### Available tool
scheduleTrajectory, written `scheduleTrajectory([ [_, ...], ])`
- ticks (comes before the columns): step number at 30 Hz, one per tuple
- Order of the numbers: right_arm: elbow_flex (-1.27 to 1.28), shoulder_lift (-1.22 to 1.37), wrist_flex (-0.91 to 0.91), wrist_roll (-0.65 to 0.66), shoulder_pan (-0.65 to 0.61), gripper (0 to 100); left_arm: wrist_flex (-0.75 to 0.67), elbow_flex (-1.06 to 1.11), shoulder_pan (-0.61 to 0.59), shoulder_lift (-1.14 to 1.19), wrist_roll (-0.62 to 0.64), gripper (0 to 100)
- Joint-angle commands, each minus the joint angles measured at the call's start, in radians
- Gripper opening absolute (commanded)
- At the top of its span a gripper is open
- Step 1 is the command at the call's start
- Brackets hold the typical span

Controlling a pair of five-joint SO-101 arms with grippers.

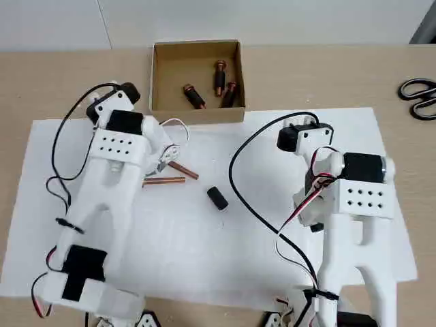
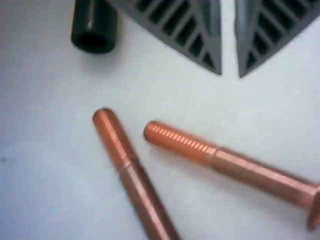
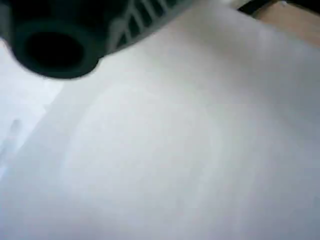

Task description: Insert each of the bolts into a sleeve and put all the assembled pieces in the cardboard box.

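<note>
Tan tabletop under a wide white paper sheet, scissors off by the right edge. From above: open cardboard box at the sheet's far border, three assembled pieces inside. Two copper bolts angled toward each other just beside the left arm's tip. A loose sleeve lying alone near the sheet's middle, between the arms. Gives the whole layout but hides both sets of jaws under the white housings.

Up close from the left wrist: left gripper over the sheet with jaws slightly parted, nothing between them. Just beside it, the headed bolt with its thread plain to see, and the second bolt, tips close but apart, both flat on the paper. Same loose sleeve off to one side, open end visible.

From the right wrist: right gripper pinching a held sleeve, black, bore toward the lens, pressed against a ribbed finger, bare paper beyond. A corner of the tabletop past the sheet's edge.
</note>
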Motion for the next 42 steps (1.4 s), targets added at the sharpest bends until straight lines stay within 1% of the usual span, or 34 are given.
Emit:
scheduleTrajectory([
  [1,0.0,-0.028,0.002,0.014,0.015,0.4,-0.078,-0.039,0.006,0.017,0.006,1],
  [5,0.002,-0.028,0.002,0.02,0.016,0.4,-0.14,-0.039,0.008,0.069,0.005,2],
  [9,0.002,-0.028,0.001,0.02,0.016,0.4,-0.172,-0.039,0.009,0.133,0.005,11],
  [11,0.002,-0.028,0.001,0.032,0.016,0.4,-0.173,-0.039,0.009,0.161,0.005,13],
  [17,0.031,-0.028,-0.004,0.038,0.018,0.4,-0.209,-0.039,0.008,0.195,0.003,13],
  [27,0.075,-0.036,-0.004,0.038,0.018,0.4,-0.319,-0.039,0.008,0.199,0.002,13],
  [30,0.075,-0.036,-0.004,0.04,0.018,0.4,-0.327,-0.039,0.008,0.204,0.002,13],
  [36,0.075,-0.036,-0.004,0.04,0.016,0.4,-0.327,-0.041,0.003,0.299,0.002,13],
  [42,0.075,-0.036,-0.004,0.04,0.016,0.4,-0.327,-0.07,0.002,0.316,0.002,13],
])
